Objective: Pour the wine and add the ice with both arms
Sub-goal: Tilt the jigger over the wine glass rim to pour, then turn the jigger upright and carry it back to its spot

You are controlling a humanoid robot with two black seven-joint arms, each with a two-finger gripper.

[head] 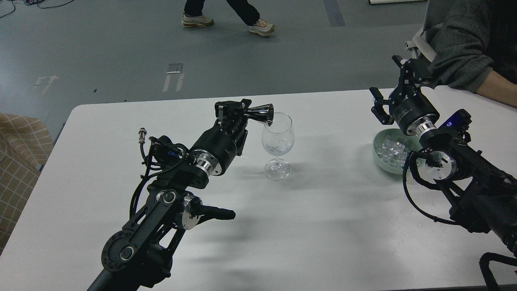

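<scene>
The left end effector (238,111) is clamped on a small metal jigger (260,112), holding it tipped on its side with the mouth at the rim of the wine glass (277,139), so the pouring step looks to be in hand right now. The glass stands upright on the white worktop (315,210), just beyond the left arm's wrist; something clear shows in its bowl, but I cannot tell whether it is liquid, ice or only reflections. The right end effector (394,91) hangs above the far rim of a pale green bowl (379,151), and its fingers appear spread with nothing between them. The ice (394,149) lies heaped in that bowl, well apart from the glass, near the right edge of the worktop. A person's grey-sleeved arm (464,52) rests close behind the right end effector. By my reading the wine is being added or nearly done, while the ice step is not yet done: a cube has to be picked from the bowl and carried across to the glass
</scene>
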